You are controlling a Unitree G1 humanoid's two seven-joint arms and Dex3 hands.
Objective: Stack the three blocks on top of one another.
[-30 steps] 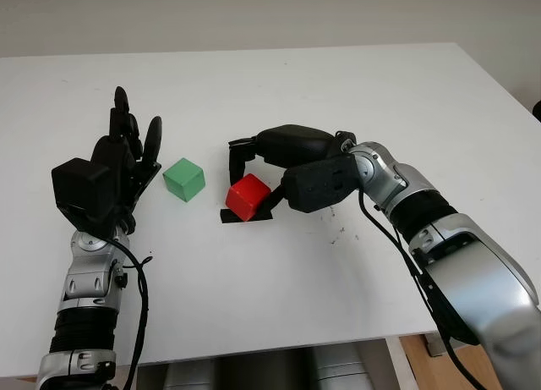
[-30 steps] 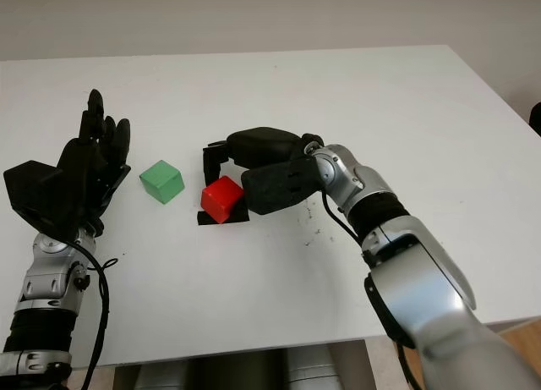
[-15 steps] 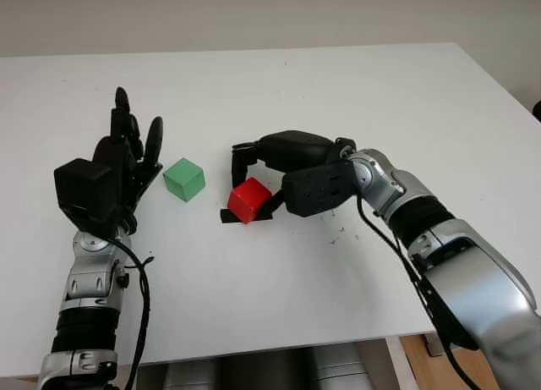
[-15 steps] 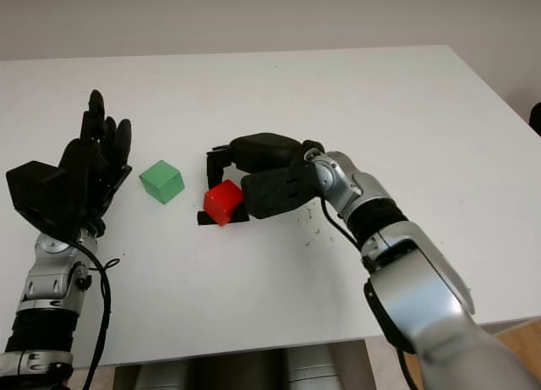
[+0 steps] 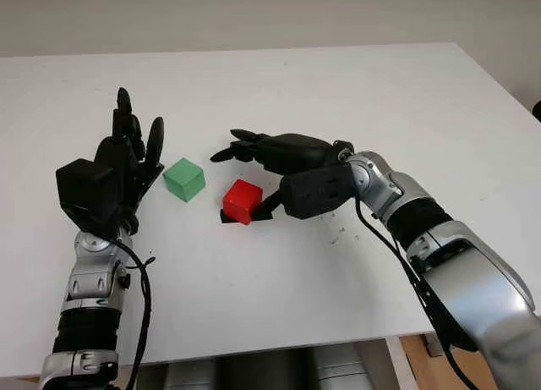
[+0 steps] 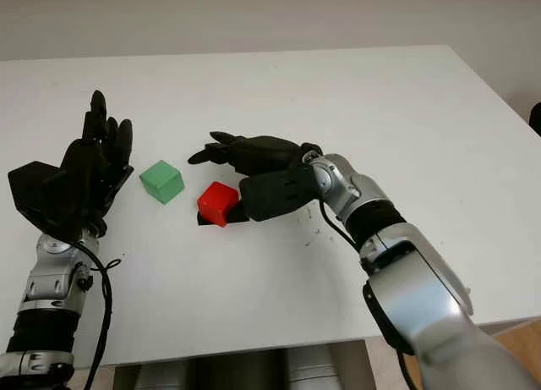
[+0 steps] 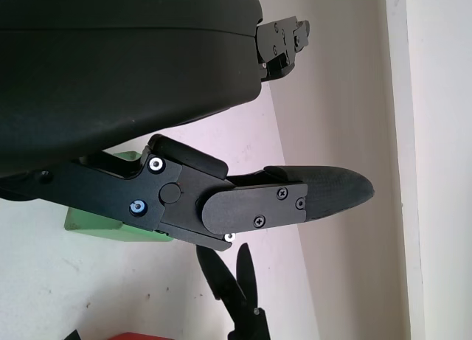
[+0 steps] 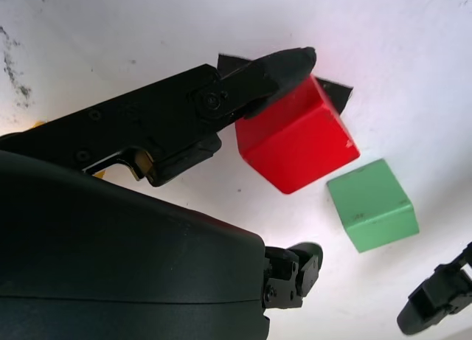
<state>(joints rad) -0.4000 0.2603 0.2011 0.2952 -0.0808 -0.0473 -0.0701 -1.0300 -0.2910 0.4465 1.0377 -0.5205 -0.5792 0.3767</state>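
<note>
Right wrist view: right hand point(image 5: 269, 166) open over red block point(image 8: 295, 137), one finger point(image 8: 284, 63) touching its side. Red block sits on a flat black pad point(image 5: 228, 218), mid surface point(image 5: 355, 94); green block point(image 5: 183, 179) just left, apart. Left hand point(image 5: 114, 166) open, raised at left. Risk: finger drags the cube off. Cubes matte, hard-edged.

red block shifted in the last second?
Yes. The red block has slid a little toward the green block, narrowing the gap. The right hand is open beside it, one of its fingers against the block.
</note>
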